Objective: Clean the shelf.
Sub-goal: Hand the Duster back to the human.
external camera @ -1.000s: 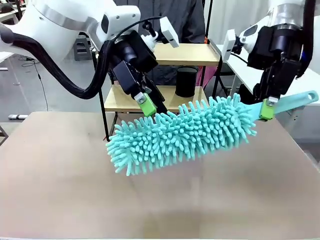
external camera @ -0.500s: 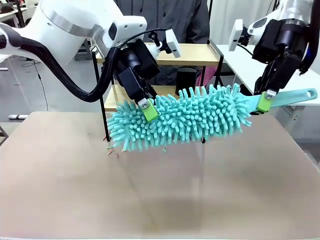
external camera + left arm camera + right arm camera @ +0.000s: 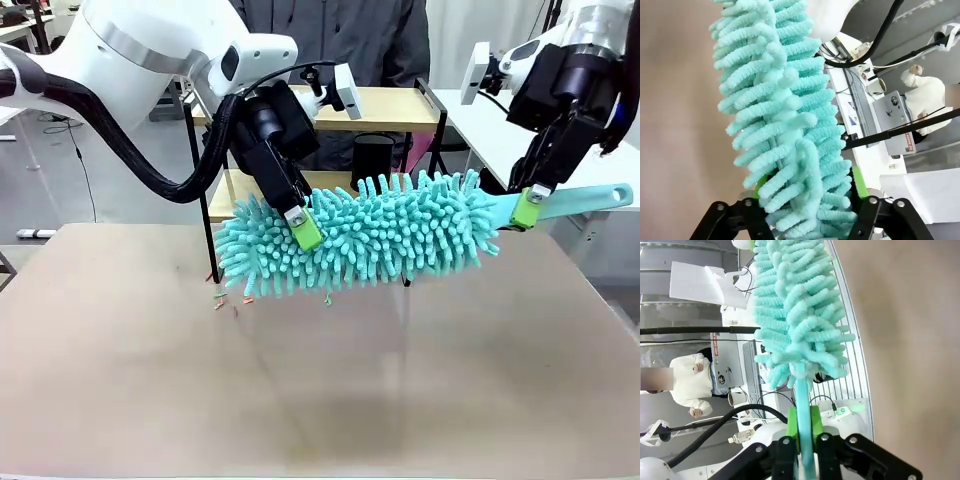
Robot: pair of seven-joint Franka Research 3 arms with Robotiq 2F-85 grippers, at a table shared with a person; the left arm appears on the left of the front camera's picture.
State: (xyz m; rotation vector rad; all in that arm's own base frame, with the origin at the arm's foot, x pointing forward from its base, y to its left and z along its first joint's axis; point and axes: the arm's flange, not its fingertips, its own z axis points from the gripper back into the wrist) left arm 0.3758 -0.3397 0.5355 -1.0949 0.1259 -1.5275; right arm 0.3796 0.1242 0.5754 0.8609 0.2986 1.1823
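The teal duster point(image 3: 365, 235) is held in midair above the worktop point(image 3: 300, 380); left gripper point(image 3: 303, 226) pinches its fronds, right gripper point(image 3: 528, 207) clamps its handle, steadying both ends.

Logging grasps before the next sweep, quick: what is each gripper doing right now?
Left gripper: shut on the fluffy head of the teal duster.
Right gripper: shut on the duster's handle.

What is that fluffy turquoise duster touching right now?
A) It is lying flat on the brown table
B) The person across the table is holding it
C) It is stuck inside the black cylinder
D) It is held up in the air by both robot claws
D: the left gripper pinches the duster in its fluffy head and the right gripper clamps its handle, with the table well below it.
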